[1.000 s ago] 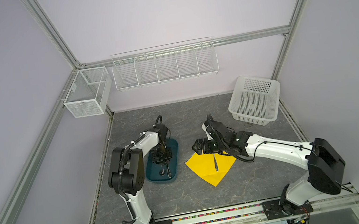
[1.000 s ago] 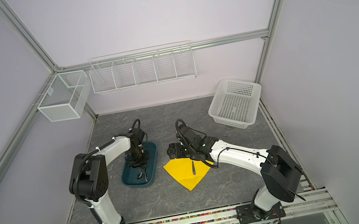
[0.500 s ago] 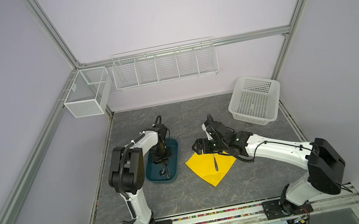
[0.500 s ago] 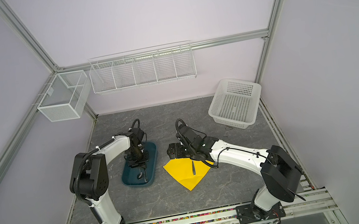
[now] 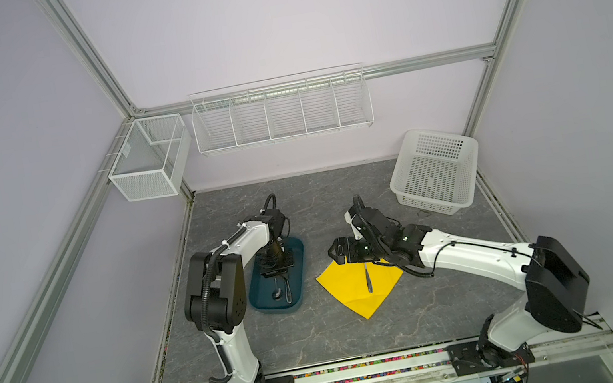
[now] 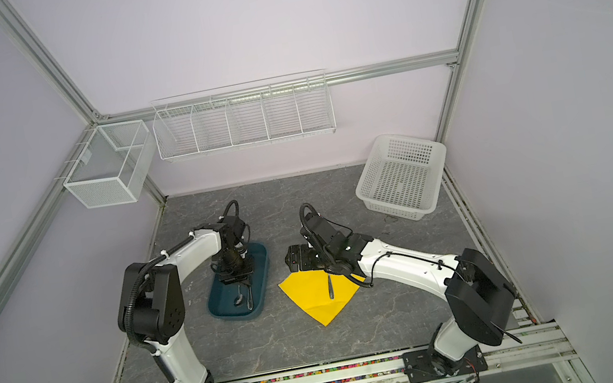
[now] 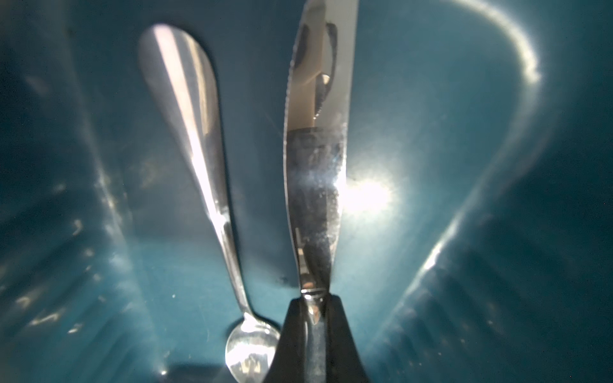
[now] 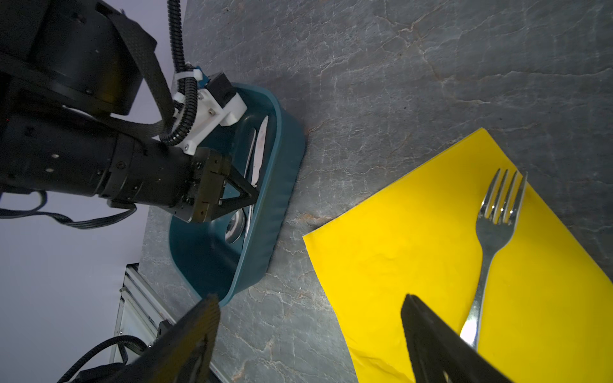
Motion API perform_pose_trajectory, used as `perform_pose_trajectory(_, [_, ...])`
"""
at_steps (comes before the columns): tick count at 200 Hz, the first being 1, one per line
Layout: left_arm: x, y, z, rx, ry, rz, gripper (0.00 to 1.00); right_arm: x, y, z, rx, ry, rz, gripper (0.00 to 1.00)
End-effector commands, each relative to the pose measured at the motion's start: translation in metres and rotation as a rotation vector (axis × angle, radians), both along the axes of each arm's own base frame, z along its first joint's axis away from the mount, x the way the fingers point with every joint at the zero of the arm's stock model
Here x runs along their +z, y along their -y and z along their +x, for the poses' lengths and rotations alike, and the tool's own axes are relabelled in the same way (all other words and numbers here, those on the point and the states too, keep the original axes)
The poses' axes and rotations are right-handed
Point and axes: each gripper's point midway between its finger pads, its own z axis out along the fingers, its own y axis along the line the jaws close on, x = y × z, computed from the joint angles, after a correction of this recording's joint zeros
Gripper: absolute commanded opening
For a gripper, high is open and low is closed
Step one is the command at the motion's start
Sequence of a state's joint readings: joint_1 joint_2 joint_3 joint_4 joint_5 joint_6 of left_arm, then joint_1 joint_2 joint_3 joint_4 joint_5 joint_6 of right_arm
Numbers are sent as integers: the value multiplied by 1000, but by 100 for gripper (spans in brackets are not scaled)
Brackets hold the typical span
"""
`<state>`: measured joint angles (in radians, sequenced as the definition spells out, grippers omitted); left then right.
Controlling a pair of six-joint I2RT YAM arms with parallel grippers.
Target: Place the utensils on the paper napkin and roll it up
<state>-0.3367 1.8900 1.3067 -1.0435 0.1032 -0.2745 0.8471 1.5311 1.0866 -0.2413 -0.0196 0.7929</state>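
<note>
Two utensils point(image 8: 258, 149) lie in the tray point(image 8: 282, 199): we see the left gripper point(image 7: 313, 308) pinching the knife point(image 7: 315, 149) where blade meets handle, presumably for a balanced lift, the spoon point(image 7: 199, 159) just beside. The fork point(image 8: 494, 225) rests on the napkin point(image 8: 414, 258); the right gripper point(image 8: 308, 298) hovers spread nearby.

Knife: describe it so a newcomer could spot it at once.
Find the dark teal tray left of the yellow napkin. Two silver pieces lie inside; the knife is the flat serrated blade pinched by the left gripper, unlike the round-bowled spoon beside it.
</note>
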Motion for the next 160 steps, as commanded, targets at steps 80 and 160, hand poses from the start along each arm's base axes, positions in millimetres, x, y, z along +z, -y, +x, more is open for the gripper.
perform_pose_trajectory(80, [44, 5, 1, -26, 57, -39, 7, 4, 6, -1, -17, 22, 1, 89])
perform_pose_trajectory(160, [35, -1, 5, 5, 69, 1, 13, 3, 11, -2, -29, 21, 2, 89])
